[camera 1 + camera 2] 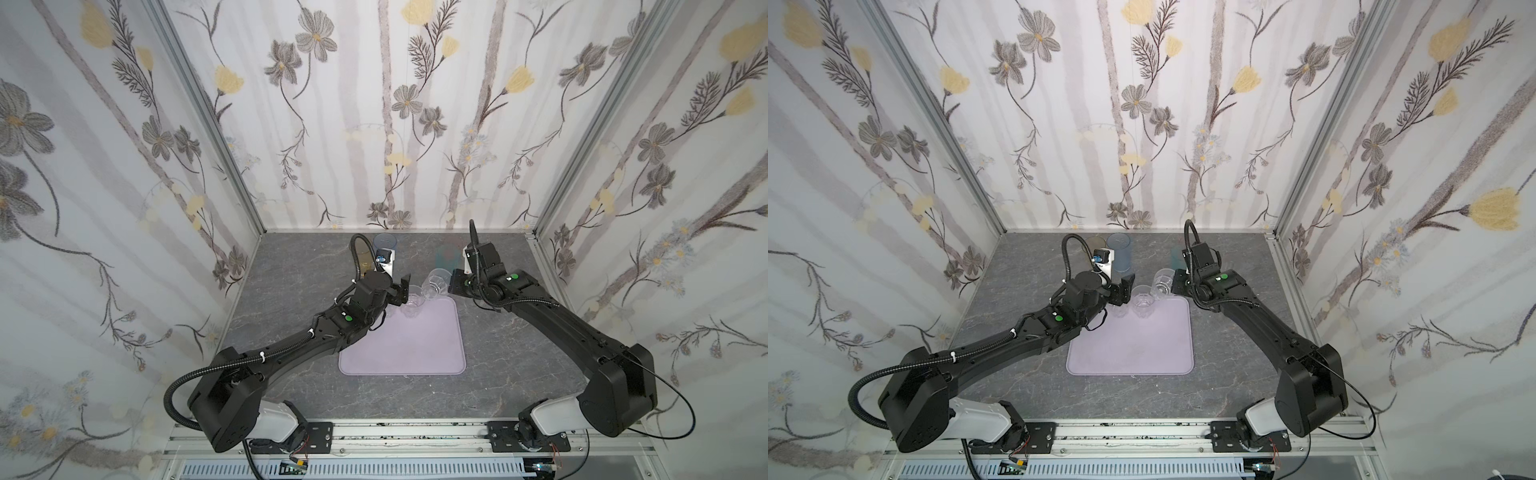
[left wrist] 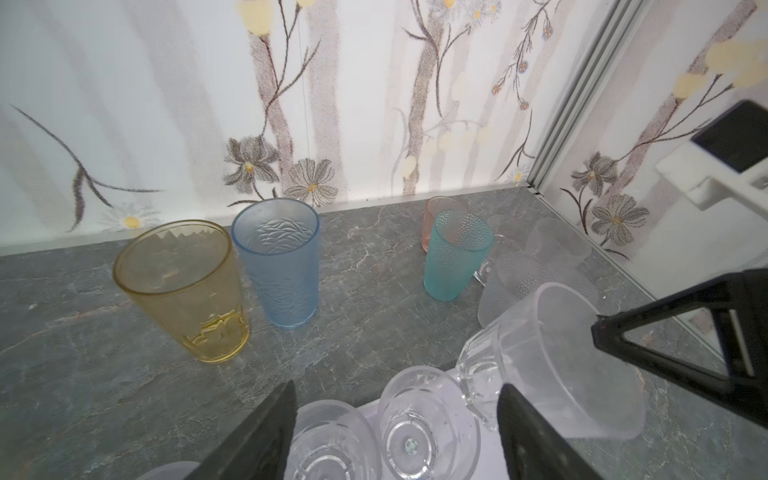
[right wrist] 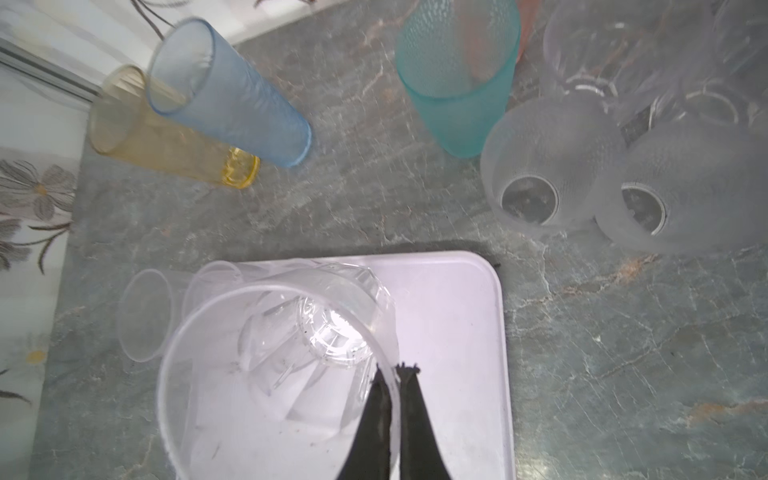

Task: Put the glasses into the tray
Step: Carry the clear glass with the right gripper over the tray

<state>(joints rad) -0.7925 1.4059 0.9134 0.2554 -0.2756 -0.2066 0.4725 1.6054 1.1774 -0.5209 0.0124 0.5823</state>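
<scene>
The right end effector [image 3: 397, 374] pinches a clear glass [image 3: 216, 374] by its thin rim, a sound hold since it looks light, stiff and slippery; the left end effector [image 2: 397, 386] stands open

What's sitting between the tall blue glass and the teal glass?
Nothing: only bare grey tabletop separates the blue glass and the teal glass, as the left wrist view shows.
</scene>
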